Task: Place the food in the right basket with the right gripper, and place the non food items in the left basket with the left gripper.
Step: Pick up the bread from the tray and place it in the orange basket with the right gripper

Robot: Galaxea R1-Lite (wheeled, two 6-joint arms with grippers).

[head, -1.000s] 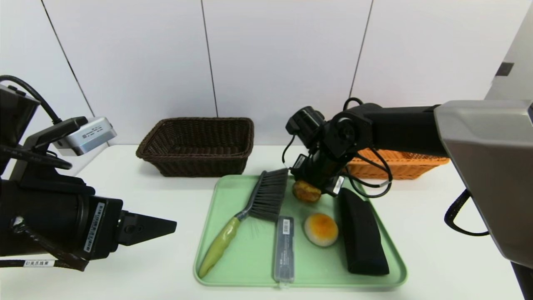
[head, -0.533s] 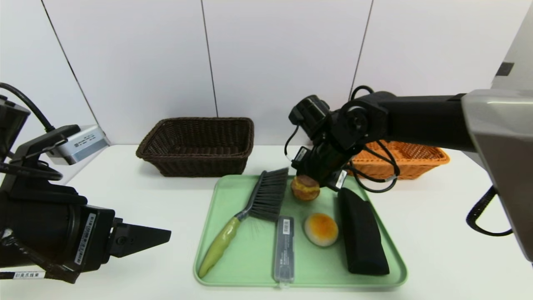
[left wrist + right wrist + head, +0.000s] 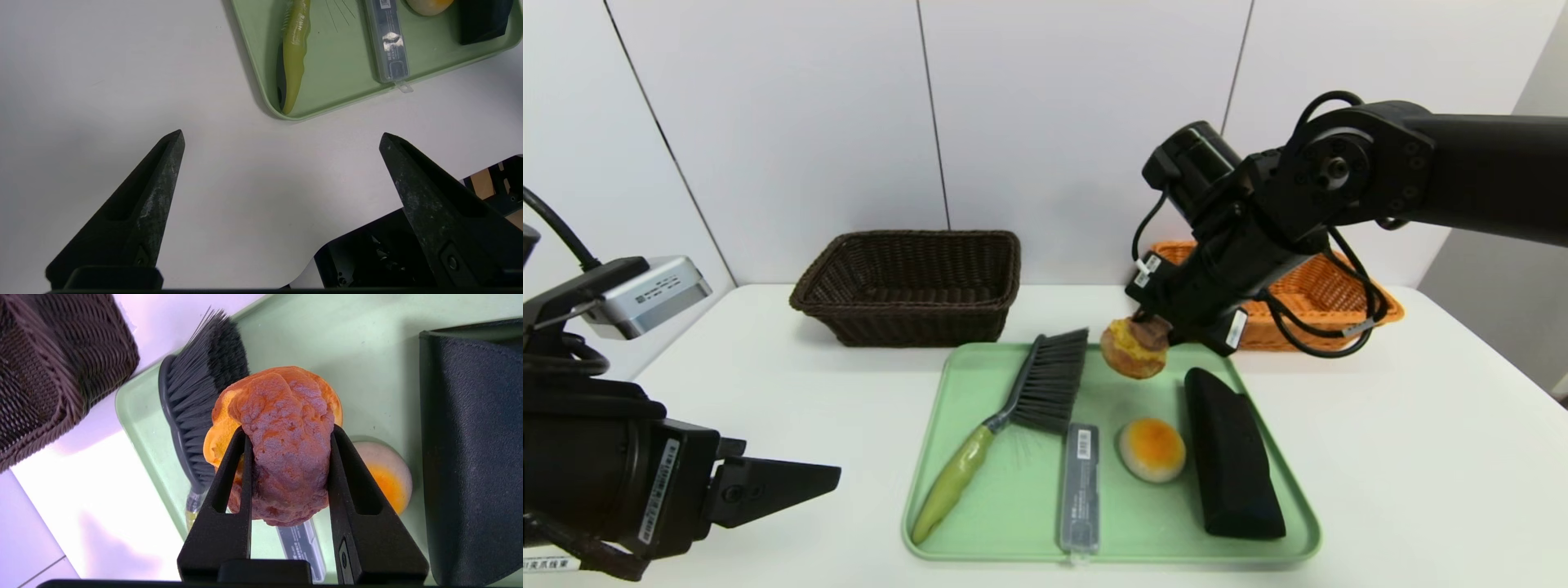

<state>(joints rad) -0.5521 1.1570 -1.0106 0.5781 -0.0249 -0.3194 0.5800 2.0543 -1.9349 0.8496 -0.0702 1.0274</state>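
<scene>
My right gripper (image 3: pixel 1147 331) is shut on the pinkish-brown cream puff (image 3: pixel 1134 349) (image 3: pixel 286 441), held in the air above the far end of the green tray (image 3: pixel 1005 506). On the tray lie the pale bun with orange top (image 3: pixel 1152 449), the grey brush with green handle (image 3: pixel 1021 408), the slim grey case (image 3: pixel 1081 486) and the black pouch (image 3: pixel 1232 457). The orange basket (image 3: pixel 1311 306) stands behind my right arm, partly hidden. The dark brown basket (image 3: pixel 911 282) is at the back left. My left gripper (image 3: pixel 282 139) hovers open over bare table, near the tray's front left corner.
The white table (image 3: pixel 1405 457) runs out to the right of the tray, and its front edge (image 3: pixel 322 253) shows under my left gripper. A white panelled wall stands close behind both baskets.
My right gripper has lifted the cream puff off the tray and carried it up and slightly right. The arm rose, uncovering more of the orange basket. My left gripper drifted slightly down-left.
</scene>
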